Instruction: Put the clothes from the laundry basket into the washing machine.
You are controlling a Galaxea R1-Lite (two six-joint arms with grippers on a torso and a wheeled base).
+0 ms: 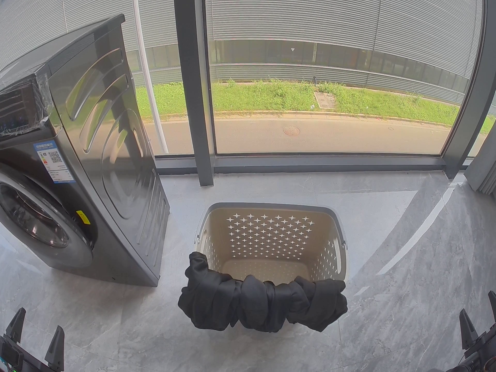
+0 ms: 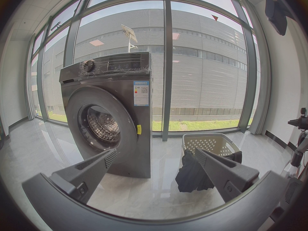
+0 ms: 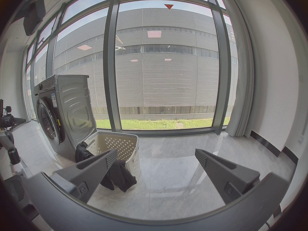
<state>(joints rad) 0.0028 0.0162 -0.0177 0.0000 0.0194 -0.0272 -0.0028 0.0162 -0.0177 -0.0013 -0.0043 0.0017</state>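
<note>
A beige laundry basket (image 1: 268, 206) stands on the floor ahead of me. A black garment (image 1: 261, 298) hangs bunched over its near rim, partly outside. The dark grey washing machine (image 1: 113, 156) stands to the basket's left, and its round door (image 2: 102, 125) looks closed. My left gripper (image 1: 37, 331) is low at the near left, open and empty, well short of the basket. My right gripper (image 1: 479, 316) is at the near right, also open and empty. The left wrist view has the washer, the basket (image 2: 208, 143) and the garment (image 2: 189, 177) beyond the open fingers (image 2: 96, 164).
A glass window wall with a dark pillar (image 1: 194, 78) runs behind the basket and washer. A grey curtain (image 1: 483, 166) hangs at the far right. Bare marble floor (image 1: 413, 264) lies around the basket, with open room to its right and in front.
</note>
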